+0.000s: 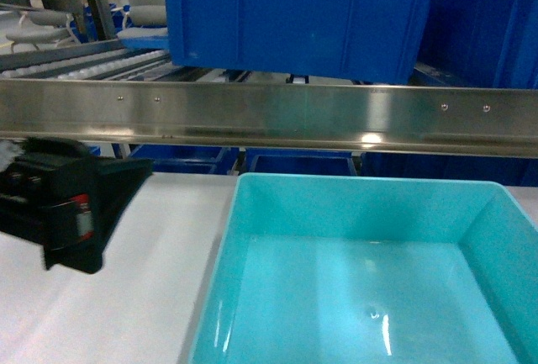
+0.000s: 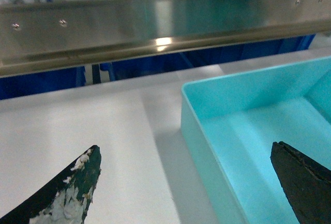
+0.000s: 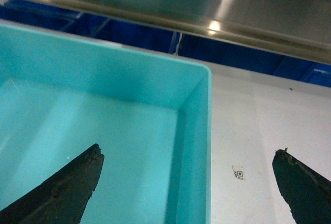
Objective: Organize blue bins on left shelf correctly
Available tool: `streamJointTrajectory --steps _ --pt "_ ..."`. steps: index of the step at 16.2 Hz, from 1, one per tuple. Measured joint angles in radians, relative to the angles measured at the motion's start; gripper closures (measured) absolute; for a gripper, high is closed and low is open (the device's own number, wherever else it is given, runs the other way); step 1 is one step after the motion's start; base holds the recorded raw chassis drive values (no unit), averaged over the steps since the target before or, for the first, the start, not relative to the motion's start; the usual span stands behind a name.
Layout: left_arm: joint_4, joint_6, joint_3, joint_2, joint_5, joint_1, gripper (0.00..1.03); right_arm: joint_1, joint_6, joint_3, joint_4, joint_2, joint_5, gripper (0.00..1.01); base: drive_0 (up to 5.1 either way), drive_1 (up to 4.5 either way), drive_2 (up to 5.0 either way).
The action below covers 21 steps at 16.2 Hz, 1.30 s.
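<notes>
Turquoise bin (image 1: 361, 271) sits on the white table (image 1: 143, 297), just below the steel shelf rail (image 1: 269, 116). Left gripper (image 2: 186, 182) spread wide — one finger over the table, the other inside the bin, straddling its left wall, gripping nothing. Right gripper (image 3: 189, 182) likewise wide open, straddling the right wall — no contact seen. Dark blue bin (image 1: 294, 15) rests on the shelf beyond both.

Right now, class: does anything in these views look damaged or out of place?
Yes. The left gripper's finger has flaky whitish patches where its black surface looks worn. The turquoise bin sits on the white table, not on the shelf.
</notes>
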Motion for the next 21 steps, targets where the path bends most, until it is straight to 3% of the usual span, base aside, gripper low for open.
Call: streamJointTrajectory --steps 4,5,7,9,13,16,21 --pt "-0.186 -0.028 0.203 0.197 -0.041 -0.144 0.05 -0.082 -0.027 0.104 -0.065 0.165 -0.037 0.03 0.0 0.0 0.0" --pt "-0.226 -0.047 0.229 0.227 -0.056 -0.16 0.05 -0.112 -0.03 0.128 -0.093 0.202 -0.064 0.03 0.0 0.0 0.0" --pt "-0.333 -0.088 0.27 0.321 -0.143 -0.203 0.05 -0.195 -0.055 0.153 -0.133 0.332 -0.148 0.03 0.0 0.0 0.0" --pt "-0.356 -0.109 0.277 0.352 -0.151 -0.214 0.05 -0.201 -0.063 0.153 -0.131 0.349 -0.153 0.03 0.0 0.0 0.0" --pt "-0.447 -0.199 0.298 0.413 -0.183 -0.235 0.05 -0.214 -0.072 0.153 -0.104 0.397 -0.166 0.03 0.0 0.0 0.0" --pt "-0.485 -0.236 0.305 0.438 -0.204 -0.244 0.05 -0.215 -0.072 0.154 -0.09 0.435 -0.172 0.03 0.0 0.0 0.0" --pt "-0.504 -0.286 0.31 0.45 -0.201 -0.253 0.05 -0.227 -0.075 0.151 -0.068 0.457 -0.172 0.39 0.0 0.0 0.0"
